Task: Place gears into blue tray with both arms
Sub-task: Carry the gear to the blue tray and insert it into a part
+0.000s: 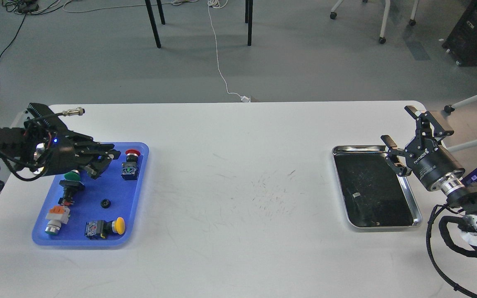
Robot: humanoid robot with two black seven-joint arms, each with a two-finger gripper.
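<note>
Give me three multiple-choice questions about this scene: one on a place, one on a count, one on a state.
1. Where does the gear lie?
A. in the blue tray
B. in the silver tray
C. on the bare table

2. How many push-button switches are in the blue tray?
A. two
B. four
C. six

3. How does the right gripper stand?
A. shut on a gear
B. open, holding nothing
C. shut on a switch

Answers:
1. A, it sits on the blue floor among the switches.
2. B, with red, green, orange and yellow caps.
3. B, its fingers are spread apart above the silver tray's edge.
</note>
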